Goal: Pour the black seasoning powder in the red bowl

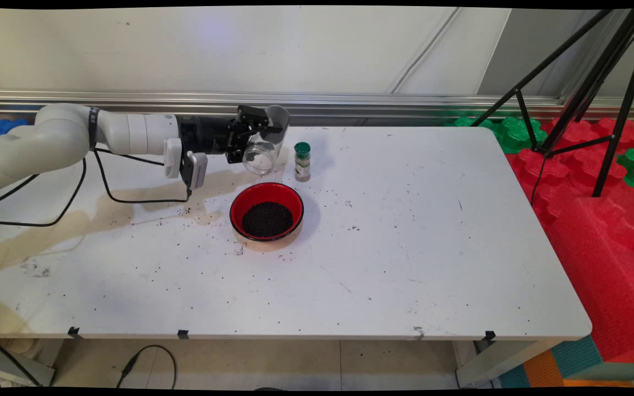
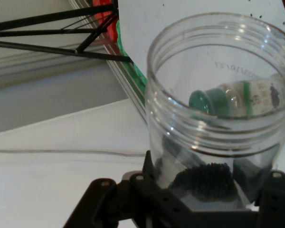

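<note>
Clear jar (image 1: 264, 144) tilted, clamped between the jaws

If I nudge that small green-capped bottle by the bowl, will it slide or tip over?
The green-capped spice bottle stands upright, tall for its narrow base, so a high push would probably topple it. It looks cylindrical, so once down it may roll. It stands close behind the red bowl and right of the clear jar in the gripper.

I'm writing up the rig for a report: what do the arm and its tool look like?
The arm is glossy white, built of rounded tubular links, with a dark band round one link. Thin black cables hang in loops beneath it. A small white and grey box sits under the wrist. The tool is black, with an open bar linkage and two fingers.
</note>
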Tool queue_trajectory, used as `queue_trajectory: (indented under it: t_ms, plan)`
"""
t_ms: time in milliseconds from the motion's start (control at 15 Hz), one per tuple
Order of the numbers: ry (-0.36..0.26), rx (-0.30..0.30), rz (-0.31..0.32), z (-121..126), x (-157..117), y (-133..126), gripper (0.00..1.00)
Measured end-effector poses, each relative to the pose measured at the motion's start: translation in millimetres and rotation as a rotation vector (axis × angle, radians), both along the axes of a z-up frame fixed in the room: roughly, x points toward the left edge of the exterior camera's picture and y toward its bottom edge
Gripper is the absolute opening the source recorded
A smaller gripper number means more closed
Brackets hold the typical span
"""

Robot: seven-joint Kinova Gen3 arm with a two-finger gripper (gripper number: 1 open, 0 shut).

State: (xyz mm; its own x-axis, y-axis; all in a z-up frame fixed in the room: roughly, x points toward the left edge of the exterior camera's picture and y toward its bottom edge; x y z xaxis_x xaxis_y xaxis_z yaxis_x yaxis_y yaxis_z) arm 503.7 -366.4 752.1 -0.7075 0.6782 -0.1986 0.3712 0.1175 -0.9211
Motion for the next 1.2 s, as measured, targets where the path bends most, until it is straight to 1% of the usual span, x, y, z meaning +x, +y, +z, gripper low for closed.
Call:
queue_trajectory:
  t_ms: [667, 1200]
  plan:
    - [-0.091, -0.126, -0.067, 1.6, -4.9, 4.0, 0.0]
    - [-0.146, -0.212, -0.115, 3.2, -8.7, 7.6, 0.0]
